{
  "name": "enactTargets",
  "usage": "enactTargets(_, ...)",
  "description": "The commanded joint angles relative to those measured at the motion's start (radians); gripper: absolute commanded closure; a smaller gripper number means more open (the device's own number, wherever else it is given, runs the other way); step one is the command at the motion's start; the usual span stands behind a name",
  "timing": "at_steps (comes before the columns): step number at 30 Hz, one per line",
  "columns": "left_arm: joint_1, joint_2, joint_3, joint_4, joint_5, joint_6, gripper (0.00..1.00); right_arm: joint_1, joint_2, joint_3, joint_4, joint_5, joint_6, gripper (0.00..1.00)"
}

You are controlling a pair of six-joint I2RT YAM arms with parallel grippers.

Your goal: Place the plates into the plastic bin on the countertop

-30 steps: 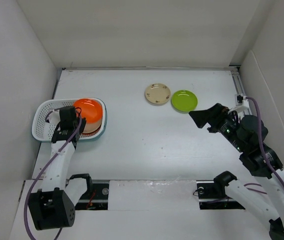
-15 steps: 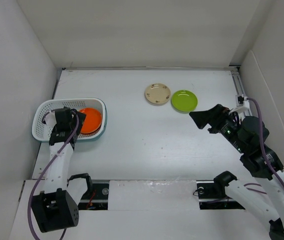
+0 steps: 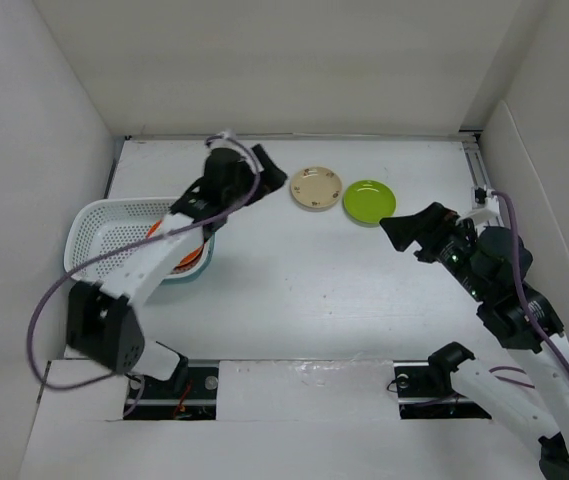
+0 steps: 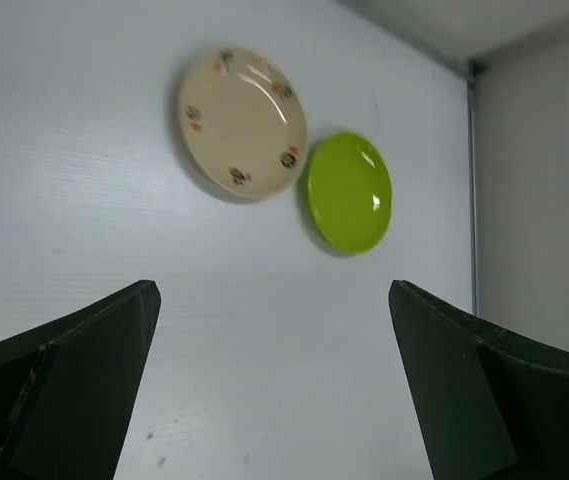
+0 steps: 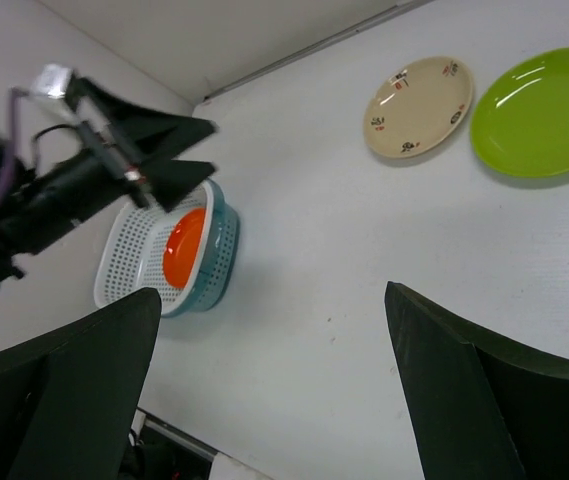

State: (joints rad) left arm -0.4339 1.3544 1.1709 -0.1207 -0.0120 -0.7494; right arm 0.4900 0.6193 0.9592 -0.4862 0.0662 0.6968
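Your left gripper [image 4: 272,290] hangs open and empty near the beige plate [image 3: 316,188], right gripper [image 5: 272,292] open too near the lime green plate [image 3: 369,201], orange plate [image 5: 183,248] in the white plastic bin [image 5: 127,252]

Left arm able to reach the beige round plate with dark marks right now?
Probably yes: the open left pincer faces the beige round plate across bare white countertop; only the lime green round plate crowds one edge.

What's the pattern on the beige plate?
Beige plate: small dark and reddish marks near the rim; left wrist view.
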Motion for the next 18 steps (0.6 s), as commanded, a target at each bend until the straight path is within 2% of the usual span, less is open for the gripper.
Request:
enactTargets(1, -0.072, 0.217, 0.067, 0.068, 0.047, 0.033, 0.00, -0.008, 0.016, 0.061, 0.044, 0.017, 0.010, 0.00)
enactTargets(6, -0.072, 0.490, 0.148, 0.214, 0.104, 0.012, 0.00, -0.018, 0.016, 0.072, 0.032, 0.044, 0.010, 0.00)
enactTargets(10, -0.049, 0.641, 0.246, 0.230, 0.147, -0.028, 0.00, -0.018, 0.037, 0.110, 0.006, 0.028, 0.010, 0.00)
enactTargets(18, 0.015, 0.816, 0.378, 0.213, 0.138, -0.085, 0.02, -0.018, 0.046, 0.101, 0.037, -0.039, 0.021, 0.00)
